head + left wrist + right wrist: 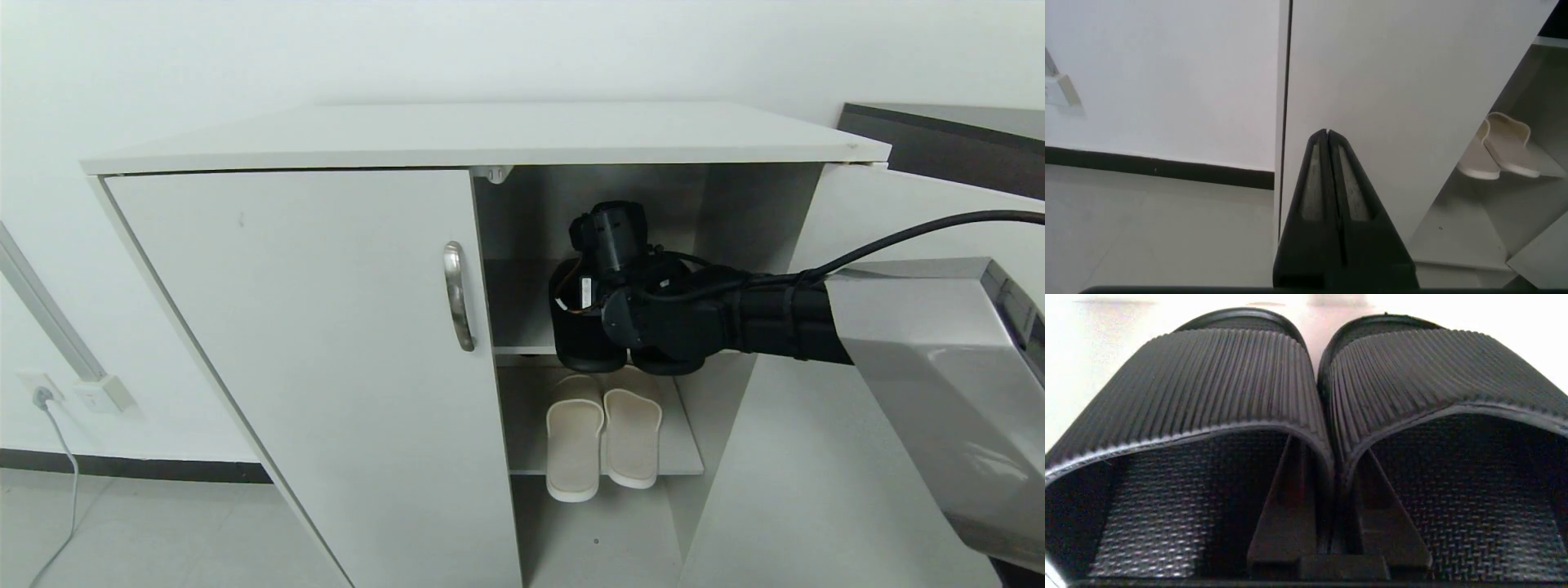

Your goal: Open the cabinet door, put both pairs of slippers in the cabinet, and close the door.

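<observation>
**Black pair at the upper shelf, white pair on the shelf below**

Head view: our right arm was inside the cabinet (490, 135), past the open door (804, 482), with the black slippers (581, 347) at the front edge of the upper shelf (516, 314). The white slippers (604, 437) lay on the lower shelf (684, 459), heels over its front edge. Left wrist view: the left jaws were together and empty, facing the closed door (1396, 82). Right wrist view: the right jaws were clamped on the black pair's two touching inner walls. We judged that letting go so near the edge could leave heels overhanging and block the door.
</observation>
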Motion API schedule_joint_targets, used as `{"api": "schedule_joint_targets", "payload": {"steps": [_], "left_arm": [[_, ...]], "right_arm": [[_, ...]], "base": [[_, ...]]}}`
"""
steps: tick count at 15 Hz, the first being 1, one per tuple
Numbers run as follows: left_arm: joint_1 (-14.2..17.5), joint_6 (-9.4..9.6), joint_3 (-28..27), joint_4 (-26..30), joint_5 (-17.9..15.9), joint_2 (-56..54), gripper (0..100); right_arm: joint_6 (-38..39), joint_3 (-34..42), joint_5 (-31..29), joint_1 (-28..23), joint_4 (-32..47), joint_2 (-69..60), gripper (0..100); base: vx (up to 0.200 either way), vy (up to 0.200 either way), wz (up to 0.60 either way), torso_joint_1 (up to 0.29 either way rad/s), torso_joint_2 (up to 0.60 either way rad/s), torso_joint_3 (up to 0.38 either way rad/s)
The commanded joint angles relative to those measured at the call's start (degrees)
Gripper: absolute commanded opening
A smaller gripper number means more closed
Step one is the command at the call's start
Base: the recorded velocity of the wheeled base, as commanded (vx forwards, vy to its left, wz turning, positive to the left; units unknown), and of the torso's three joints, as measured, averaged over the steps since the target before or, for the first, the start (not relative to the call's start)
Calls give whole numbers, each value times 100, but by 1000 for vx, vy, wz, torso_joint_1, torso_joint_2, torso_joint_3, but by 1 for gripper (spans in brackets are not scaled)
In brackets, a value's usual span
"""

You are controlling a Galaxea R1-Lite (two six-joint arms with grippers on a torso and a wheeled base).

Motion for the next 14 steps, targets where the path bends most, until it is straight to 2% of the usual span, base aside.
{"api": "schedule_joint_targets", "payload": {"steps": [1,6,7,14], "left_arm": [[1,5,1,-1,1,-1,0],[1,-4,1,-1,1,-1,0],[1,-4,1,-1,1,-1,0],[1,-4,1,-1,1,-1,0]], "right_arm": [[-2,-10,31,-10,4,85,0],[25,-10,39,-36,-40,85,0],[42,-10,39,-36,-49,85,100],[42,-10,31,-10,-13,41,100]], "base": [[0,0,0,0,0,0],[0,0,0,0,0,0],[0,0,0,0,0,0],[0,0,0,0,0,0]]}}
